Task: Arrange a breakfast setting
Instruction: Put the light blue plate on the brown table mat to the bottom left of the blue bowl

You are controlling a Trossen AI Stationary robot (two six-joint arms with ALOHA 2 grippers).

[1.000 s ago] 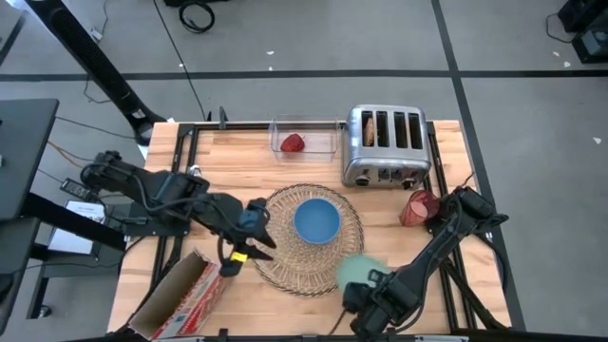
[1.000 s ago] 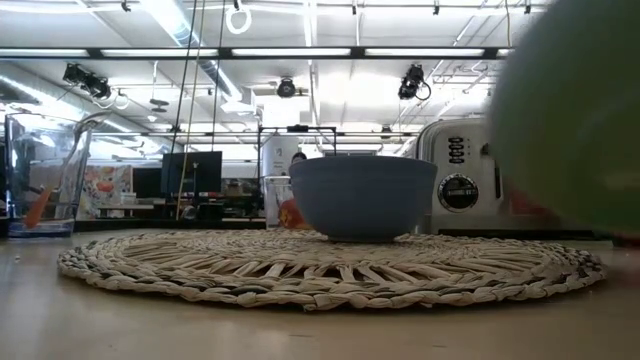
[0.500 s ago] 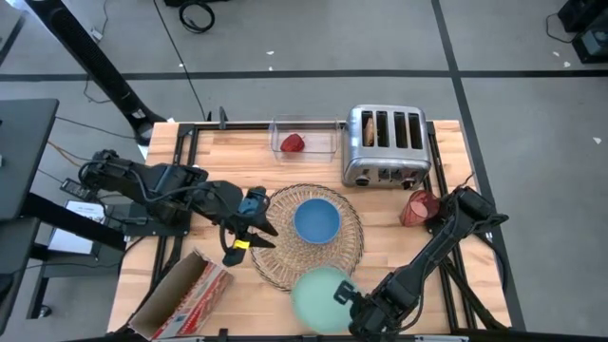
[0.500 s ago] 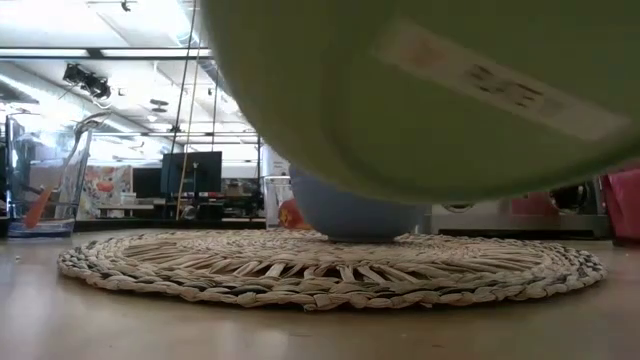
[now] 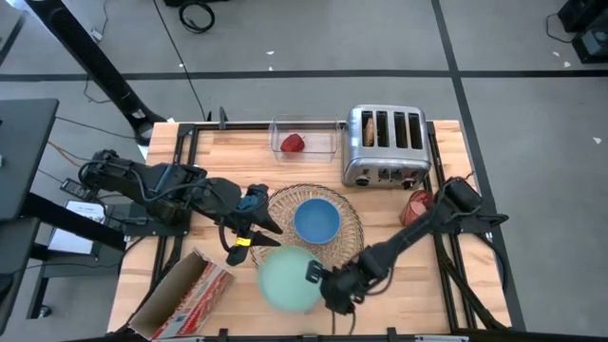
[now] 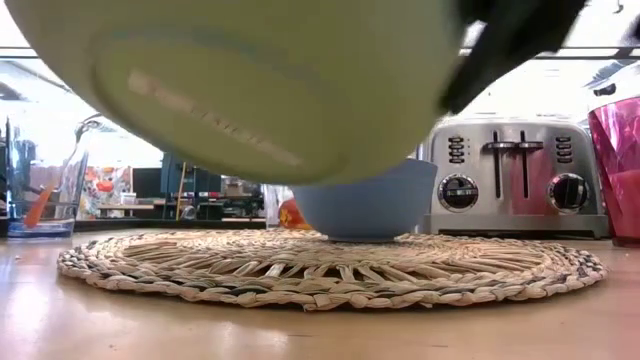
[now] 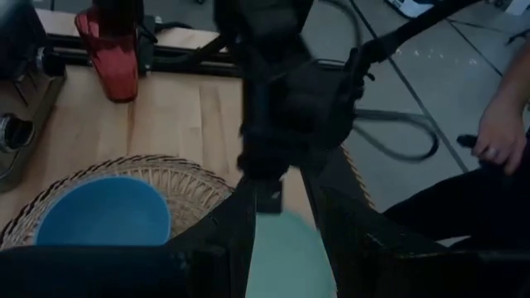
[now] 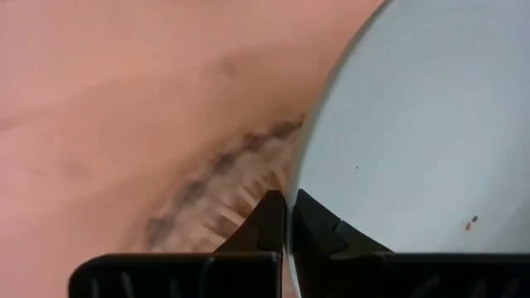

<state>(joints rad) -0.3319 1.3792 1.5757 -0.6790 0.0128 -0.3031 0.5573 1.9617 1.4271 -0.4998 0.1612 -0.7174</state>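
Observation:
The mint-green plate hangs face up over the near left edge of the round wicker placemat. My right gripper is shut on it. In the low view the plate's underside slants above the mat. The blue bowl stands on its base in the middle of the mat. My left gripper hovers open left of the bowl with nothing between its fingers. The pink cup stands right of the mat. A red apple lies in the clear bin. My right gripper pinches the plate's rim on its right side, one finger above it and one below. The fingers come from the table's right, slanting down. The plate is lifted clear of mat and table, face up and slightly tilted.
The chrome toaster stands at the back right, with a brown slice in its left slot. The clear bin sits left of it. A cardboard box lies at the near left corner. A person's hand shows beyond the table.
My right gripper has swung toward the table's left edge and sunk, rolling about a quarter turn. The plate, edge-on at the near right a second ago, now faces up over the near left edge of the mat.

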